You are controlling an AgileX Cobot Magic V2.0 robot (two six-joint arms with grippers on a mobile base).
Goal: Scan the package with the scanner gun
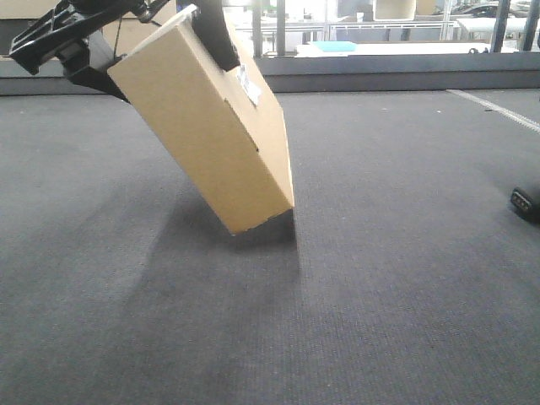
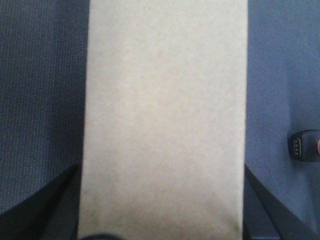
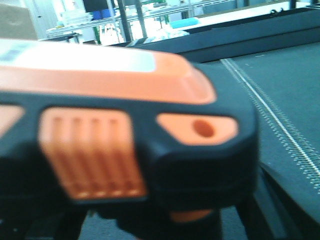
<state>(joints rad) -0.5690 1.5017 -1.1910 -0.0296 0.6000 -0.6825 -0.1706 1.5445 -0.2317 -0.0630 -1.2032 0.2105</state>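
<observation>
package [image 1: 207,126], long axis slanting down-right, clamped in left hand [image 1: 152,35], right hand's [image 3: 162,222] grip unclear

Tilted tan package [image 1: 202,126] (scanner gun [image 1: 526,203] apart)

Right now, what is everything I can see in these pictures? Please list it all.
box: one, tan, tilted, upper end held up, lower corner down at the surface.
label: one, white, on the box's upper right face.
scanner: one, black and orange, far right in the front view, filling the right wrist view.
surface: one, dark grey, textured, under everything.
white line: one, on the surface, far right.
blue item: one, on a bench far behind; too small to name.
left claw: one, black, a finger on each side of the box.
right claw: one, dark, only bits show below the scanner; grip unclear.
</observation>
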